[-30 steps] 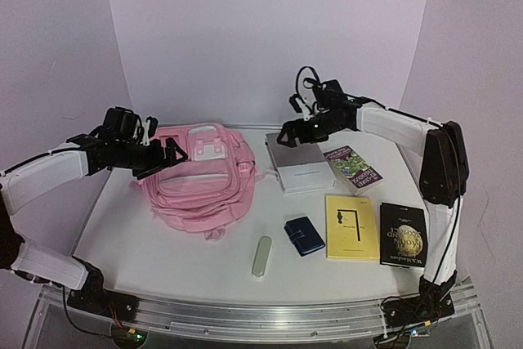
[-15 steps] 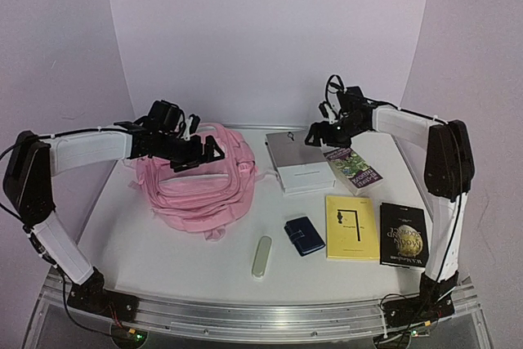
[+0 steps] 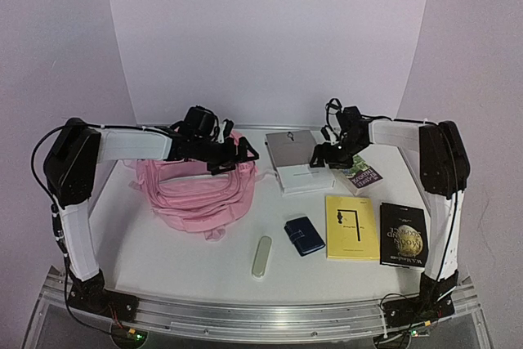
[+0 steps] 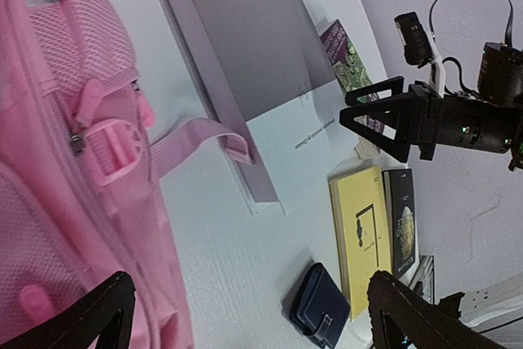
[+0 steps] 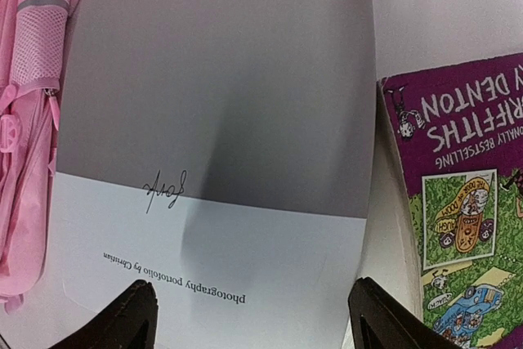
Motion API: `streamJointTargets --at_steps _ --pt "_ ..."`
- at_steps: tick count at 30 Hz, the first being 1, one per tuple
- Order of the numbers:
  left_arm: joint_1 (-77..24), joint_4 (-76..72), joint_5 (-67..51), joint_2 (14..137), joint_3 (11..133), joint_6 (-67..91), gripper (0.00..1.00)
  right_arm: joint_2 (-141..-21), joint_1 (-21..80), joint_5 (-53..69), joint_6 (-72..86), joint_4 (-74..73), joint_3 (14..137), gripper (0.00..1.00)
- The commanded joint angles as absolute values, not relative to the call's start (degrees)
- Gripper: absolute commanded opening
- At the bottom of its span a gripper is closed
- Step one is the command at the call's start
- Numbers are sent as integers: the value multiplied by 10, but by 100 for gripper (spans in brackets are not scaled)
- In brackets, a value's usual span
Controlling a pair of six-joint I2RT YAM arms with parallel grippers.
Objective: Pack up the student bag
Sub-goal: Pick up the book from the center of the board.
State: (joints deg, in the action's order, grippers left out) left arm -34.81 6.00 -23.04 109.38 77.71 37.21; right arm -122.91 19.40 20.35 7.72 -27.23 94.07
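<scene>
Top external view: the pink student bag [image 3: 192, 190] lies slumped on the white table [image 3: 131, 243], left of centre, just beside a grey-and-white photography portfolio book [image 3: 296, 165]. The left gripper [image 3: 245, 155] hovers over the bag's right edge, jaws wide, holding nothing. The right gripper [image 3: 320, 158] hangs above the portfolio's right side, jaws wide and empty, with a purple paperback [image 3: 361, 173] alongside.
</scene>
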Motion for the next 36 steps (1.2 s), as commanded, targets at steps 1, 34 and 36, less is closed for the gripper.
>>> streamJointTargets --at_steps 1,34,36 --pt "-367 2 -258 1136 833 413 100 -1237 198 249 99 -275 916 77" --pt "-425 -46 -286 1298 970 448 29 -1197 214 340 122 -254 817 67" --pt "-425 -48 -283 1293 969 447 20 -1194 214 344 121 -252 816 67"
